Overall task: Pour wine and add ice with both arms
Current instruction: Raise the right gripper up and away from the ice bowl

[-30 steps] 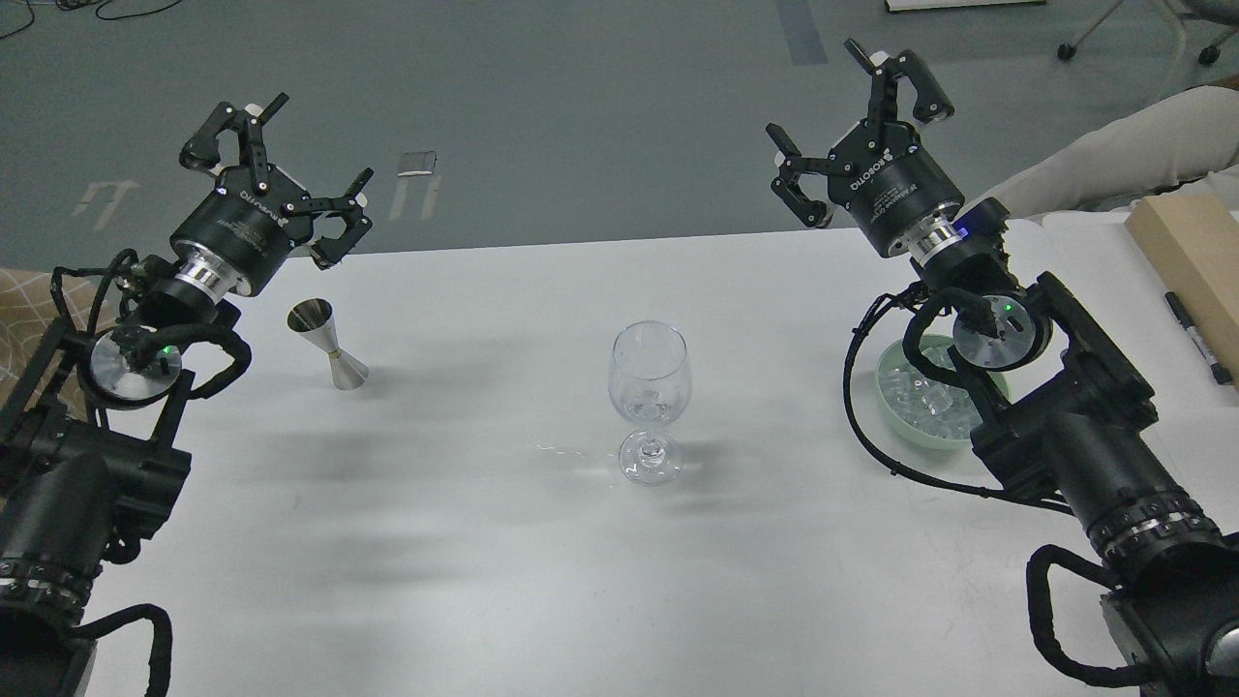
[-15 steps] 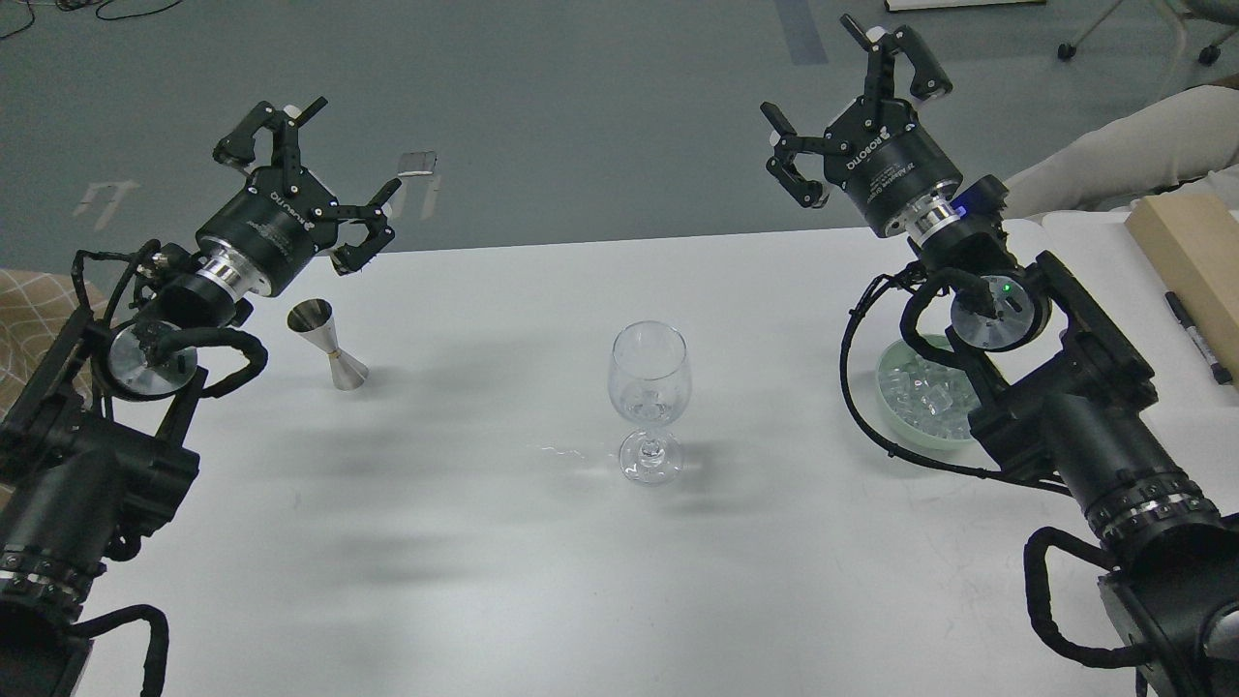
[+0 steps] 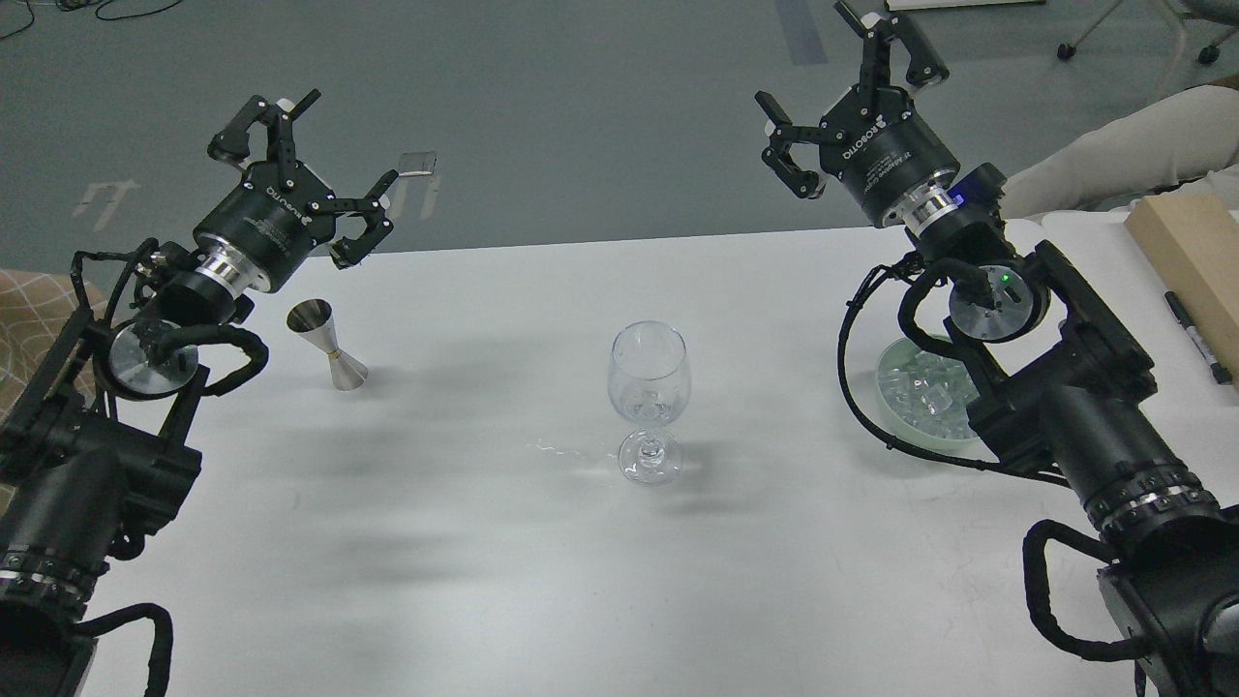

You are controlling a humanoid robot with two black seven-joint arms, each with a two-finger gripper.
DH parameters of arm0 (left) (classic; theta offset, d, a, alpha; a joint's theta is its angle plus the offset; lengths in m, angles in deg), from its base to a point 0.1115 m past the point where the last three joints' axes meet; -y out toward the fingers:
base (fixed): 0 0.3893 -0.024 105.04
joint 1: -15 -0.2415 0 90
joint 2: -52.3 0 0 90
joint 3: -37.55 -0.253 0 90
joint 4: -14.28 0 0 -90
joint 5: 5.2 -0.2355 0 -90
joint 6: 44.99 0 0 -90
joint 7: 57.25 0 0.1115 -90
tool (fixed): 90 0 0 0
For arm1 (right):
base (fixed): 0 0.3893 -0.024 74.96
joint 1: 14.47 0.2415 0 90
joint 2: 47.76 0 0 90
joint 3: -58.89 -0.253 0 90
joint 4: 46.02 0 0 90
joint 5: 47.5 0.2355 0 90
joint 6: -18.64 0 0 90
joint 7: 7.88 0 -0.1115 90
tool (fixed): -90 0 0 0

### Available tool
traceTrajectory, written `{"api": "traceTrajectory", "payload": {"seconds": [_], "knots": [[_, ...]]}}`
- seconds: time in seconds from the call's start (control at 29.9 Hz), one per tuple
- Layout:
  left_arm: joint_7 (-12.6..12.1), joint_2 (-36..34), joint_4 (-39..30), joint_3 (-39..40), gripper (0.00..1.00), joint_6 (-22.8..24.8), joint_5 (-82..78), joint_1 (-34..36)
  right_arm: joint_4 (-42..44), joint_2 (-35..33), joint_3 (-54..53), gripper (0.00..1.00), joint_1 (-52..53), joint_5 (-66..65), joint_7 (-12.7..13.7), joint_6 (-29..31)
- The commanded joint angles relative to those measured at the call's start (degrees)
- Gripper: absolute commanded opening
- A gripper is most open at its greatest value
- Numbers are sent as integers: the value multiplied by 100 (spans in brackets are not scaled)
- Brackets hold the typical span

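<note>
Left tool [image 3: 308, 184] wide, empty; right tool [image 3: 844, 102] likewise. Ice [image 3: 924, 387] in bowl [image 3: 895, 414]: small, slick, light; pinch one cube across flat faces. Glass [image 3: 649, 387] fragile.

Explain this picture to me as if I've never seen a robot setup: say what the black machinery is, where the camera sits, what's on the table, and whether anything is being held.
The camera sits in the robot's head, looking forward and down at a white table. The two black shapes coming in from the lower corners are the robot's own arms. Each ends in a gripper with spread fingers: the left gripper is raised above the table's far left part, the right gripper is raised at the far right. Both are open and hold nothing.

On the table, a clear wine glass stands upright in the middle. To the left stands a small metal measuring cup, shaped like an hourglass. To the right, partly hidden behind the right arm, a pale green bowl holds ice, a heap of small clear cubes. A black marker lies at the far right edge.
</note>
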Motion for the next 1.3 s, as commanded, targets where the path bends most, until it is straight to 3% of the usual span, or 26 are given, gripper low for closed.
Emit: {"api": "traceTrajectory", "payload": {"seconds": [0.0, 0.3, 0.6, 1.27], "knots": [[0, -7, 0, 0, 98, 0, 10, 7, -30, 0, 21, 99, -14, 0, 0, 0], [0, -24, 9, 17, 98, 0, 142, -2, -4, 0, 91, 99, -14, 0, -44, 0], [-8, -59, 9, 17, 98, 0, 142, -2, 23, -202, 1023, 99, 294, 0, -35, 0], [-8, -59, -8, 176, 98, 0, 142, 15, -135, -2161, 2841, 99, 1110, 0, 9, -128]]}}
